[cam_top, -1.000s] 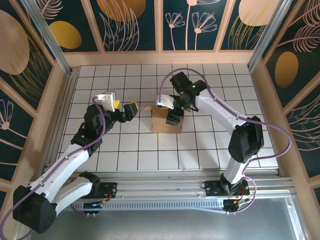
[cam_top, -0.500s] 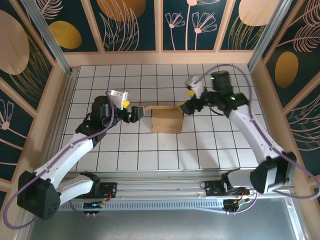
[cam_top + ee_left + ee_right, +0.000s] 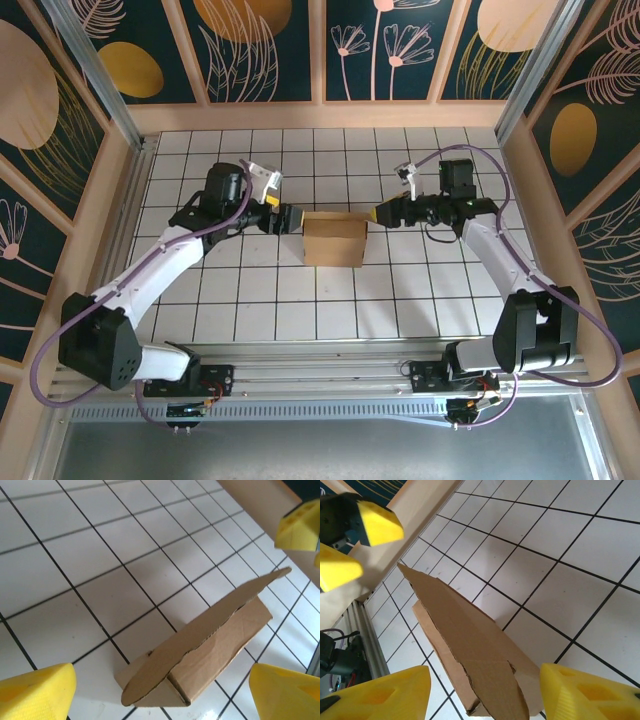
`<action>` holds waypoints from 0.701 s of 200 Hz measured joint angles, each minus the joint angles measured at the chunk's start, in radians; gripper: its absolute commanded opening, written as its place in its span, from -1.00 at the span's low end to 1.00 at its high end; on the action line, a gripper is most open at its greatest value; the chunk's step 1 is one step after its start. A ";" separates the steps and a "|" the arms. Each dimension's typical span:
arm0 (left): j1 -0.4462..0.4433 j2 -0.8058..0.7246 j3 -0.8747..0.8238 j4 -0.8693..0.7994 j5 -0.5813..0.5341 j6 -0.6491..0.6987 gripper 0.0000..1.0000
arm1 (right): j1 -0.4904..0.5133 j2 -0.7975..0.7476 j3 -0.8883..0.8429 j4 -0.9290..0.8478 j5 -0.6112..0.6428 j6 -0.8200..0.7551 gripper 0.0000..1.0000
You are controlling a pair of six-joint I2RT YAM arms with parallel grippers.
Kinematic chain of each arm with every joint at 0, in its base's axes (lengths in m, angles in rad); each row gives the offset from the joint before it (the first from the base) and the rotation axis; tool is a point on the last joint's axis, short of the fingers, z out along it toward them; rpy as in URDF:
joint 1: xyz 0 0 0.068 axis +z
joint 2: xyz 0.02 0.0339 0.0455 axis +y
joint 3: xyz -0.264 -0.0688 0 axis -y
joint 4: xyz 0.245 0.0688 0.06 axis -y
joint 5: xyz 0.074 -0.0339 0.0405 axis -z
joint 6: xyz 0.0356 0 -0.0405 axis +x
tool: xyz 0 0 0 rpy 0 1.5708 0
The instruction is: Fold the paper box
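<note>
Brown corrugated cardboard box (image 3: 333, 240): middle of the white tiled table (image 3: 250, 295), between the two grippers; one top flap (image 3: 200, 630) tilted up.
Left gripper (image 3: 287, 217): just left of the box, yellow fingers (image 3: 37, 692) spread wide, holding nothing.
Right gripper (image 3: 378, 214): just right of the box, jaws apart, empty.

Brown paper box (image 3: 333, 242) sits folded, top flap tilted half-raised

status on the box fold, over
Left gripper open, right gripper open, flanking paper box. Top flap raised, untucked. Nothing in the way.
</note>
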 measured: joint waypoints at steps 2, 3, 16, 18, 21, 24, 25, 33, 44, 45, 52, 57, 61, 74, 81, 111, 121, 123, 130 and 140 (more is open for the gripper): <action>0.000 0.002 0.000 -0.003 0.002 0.001 0.80 | 0.000 0.000 -0.001 0.003 0.000 0.000 0.19; 0.000 0.003 0.001 -0.005 0.002 0.002 0.80 | 0.000 0.000 -0.002 0.003 0.000 0.000 0.19; -0.001 0.022 0.011 -0.026 0.002 0.009 0.80 | 0.001 0.000 -0.013 0.021 0.000 0.004 0.18; -0.001 0.024 0.013 -0.029 0.002 0.010 0.80 | 0.002 0.000 -0.015 0.023 0.001 0.004 0.17; -0.001 0.028 0.015 -0.031 0.002 0.012 0.80 | 0.003 0.000 -0.018 0.027 0.001 0.004 0.17; -0.001 0.033 0.018 -0.032 0.003 0.013 0.80 | 0.003 0.000 -0.023 0.030 0.002 0.006 0.17; -0.001 0.034 0.018 -0.033 0.003 0.013 0.80 | 0.004 0.000 -0.026 0.032 0.002 0.008 0.16; -0.001 0.044 0.021 -0.034 0.008 0.017 0.79 | 0.008 0.000 -0.038 0.038 0.005 0.012 0.15; -0.001 0.056 0.022 -0.036 0.023 0.019 0.78 | 0.016 -0.002 -0.058 0.041 0.012 0.018 0.14; -0.001 0.058 0.021 -0.036 0.025 0.020 0.78 | 0.017 -0.002 -0.060 0.041 0.012 0.019 0.14; -0.001 0.065 0.022 -0.036 0.039 0.019 0.77 | 0.023 -0.005 -0.072 0.043 0.018 0.021 0.13; -0.001 0.069 0.021 -0.035 0.046 0.019 0.75 | 0.026 -0.008 -0.079 0.046 0.023 0.022 0.11; -0.001 0.071 0.021 -0.035 0.052 0.019 0.73 | 0.028 -0.012 -0.087 0.049 0.027 0.025 0.09; -0.001 0.077 0.021 -0.035 0.063 0.020 0.64 | 0.032 -0.030 -0.111 0.064 0.035 0.035 0.02; -0.001 0.079 0.022 -0.035 0.063 0.022 0.58 | 0.033 -0.039 -0.121 0.068 0.040 0.042 -0.01; -0.001 0.085 0.021 -0.036 0.061 0.027 0.42 | 0.041 -0.067 -0.135 0.096 0.082 0.051 -0.22; -0.001 0.087 0.021 -0.036 0.060 0.027 0.36 | 0.047 -0.074 -0.135 0.103 0.100 0.051 -0.25; -0.001 0.087 0.021 -0.036 0.060 0.025 0.34 | 0.048 -0.076 -0.136 0.104 0.103 0.050 -0.26; -0.001 0.089 0.021 -0.036 0.057 0.024 0.30 | 0.053 -0.080 -0.137 0.109 0.114 0.050 -0.30; -0.001 0.092 0.021 -0.035 0.053 0.026 0.22 | 0.057 -0.086 -0.139 0.111 0.126 0.053 -0.33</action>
